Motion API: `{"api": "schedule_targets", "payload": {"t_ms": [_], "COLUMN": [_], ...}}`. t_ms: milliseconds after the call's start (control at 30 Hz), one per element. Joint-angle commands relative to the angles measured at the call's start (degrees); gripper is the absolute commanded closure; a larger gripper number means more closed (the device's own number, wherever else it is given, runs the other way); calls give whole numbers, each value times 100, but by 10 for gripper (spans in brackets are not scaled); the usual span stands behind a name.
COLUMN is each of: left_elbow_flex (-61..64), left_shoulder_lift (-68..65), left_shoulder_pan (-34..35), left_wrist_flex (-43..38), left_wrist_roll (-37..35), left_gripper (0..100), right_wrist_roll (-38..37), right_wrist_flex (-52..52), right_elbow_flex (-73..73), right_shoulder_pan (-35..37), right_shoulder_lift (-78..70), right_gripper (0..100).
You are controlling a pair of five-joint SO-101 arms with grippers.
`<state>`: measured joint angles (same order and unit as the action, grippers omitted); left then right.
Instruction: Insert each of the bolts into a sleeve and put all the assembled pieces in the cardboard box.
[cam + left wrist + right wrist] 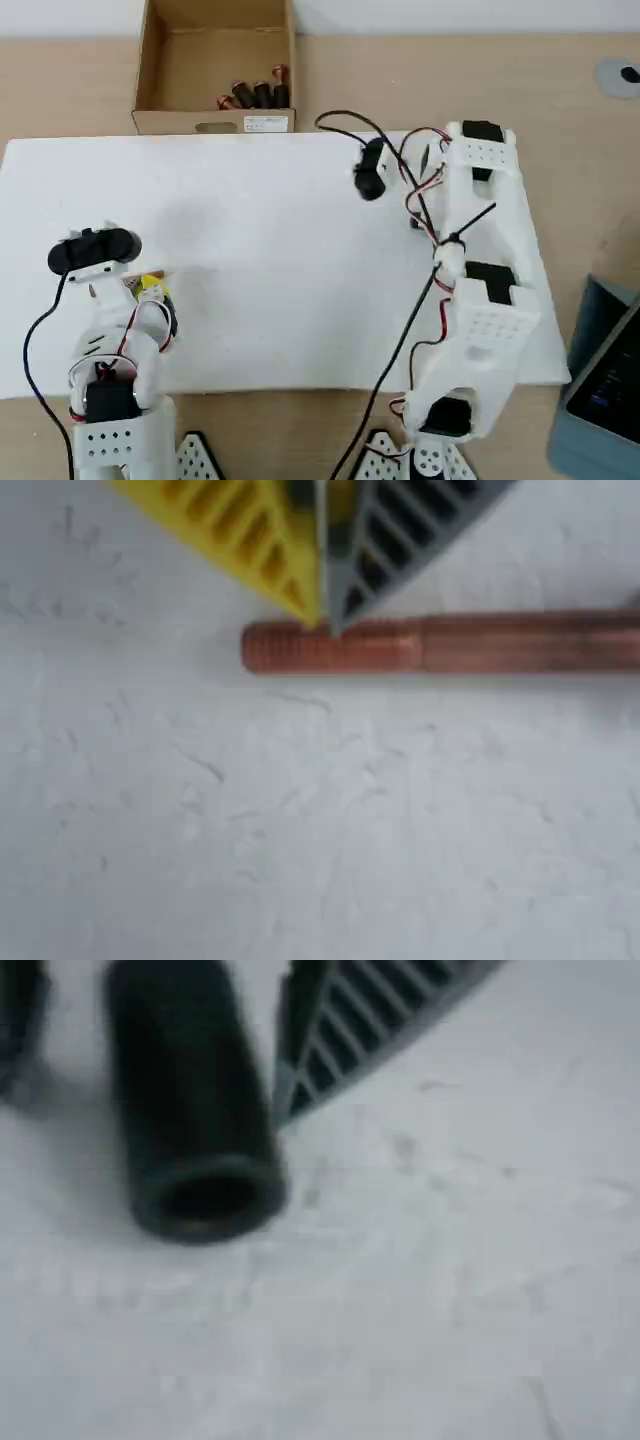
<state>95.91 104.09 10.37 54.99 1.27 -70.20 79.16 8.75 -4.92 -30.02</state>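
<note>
Since the bolt has to be fed end-first into a sleeve, each arm is set at one of the two parts. In the high view, the left gripper hangs low over the near left of the white mat, and the right arm stretches to the mat's far edge. Well beyond both, assembled pieces lie in the cardboard box, so this looks like a late pair. Neither loose part can be made out under the arms here.

The left wrist view supplies the bolt. It lies crosswise just past the jaw tips, its threaded end right at them. The yellow and grey tips are drawn together to a point, touching the thread rather than straddling it, so I judge nothing is gripped and the bolt rests on the mat.

The right wrist view supplies the sleeve, black, lying on the mat with its open mouth facing the camera, just beside the right gripper. Whether those jaws are spread or clamping cannot be told. A dark blur sits at the sleeve's other side, unidentifiable.
</note>
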Motion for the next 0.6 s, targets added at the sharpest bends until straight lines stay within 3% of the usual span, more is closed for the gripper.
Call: {"api": "schedule_targets", "payload": {"t_ms": [0, 167, 567], "left_elbow_flex": [9, 9, 9], "left_shoulder_lift": [40, 40, 40], "left_shoulder_pan": [62, 62, 62], "left_wrist_flex": [18, 18, 18], "left_wrist_roll": [9, 0, 35], "left_gripper": [999, 999, 999], "right_wrist_roll": [-44, 9, 1433], "right_wrist_flex": [-9, 26, 325], "right_elbow_flex": [-84, -84, 215], "right_shoulder_pan": [-66, 4, 242], "right_shoulder_lift": [-180, -207, 673], "right_gripper": [958, 988, 988]}}
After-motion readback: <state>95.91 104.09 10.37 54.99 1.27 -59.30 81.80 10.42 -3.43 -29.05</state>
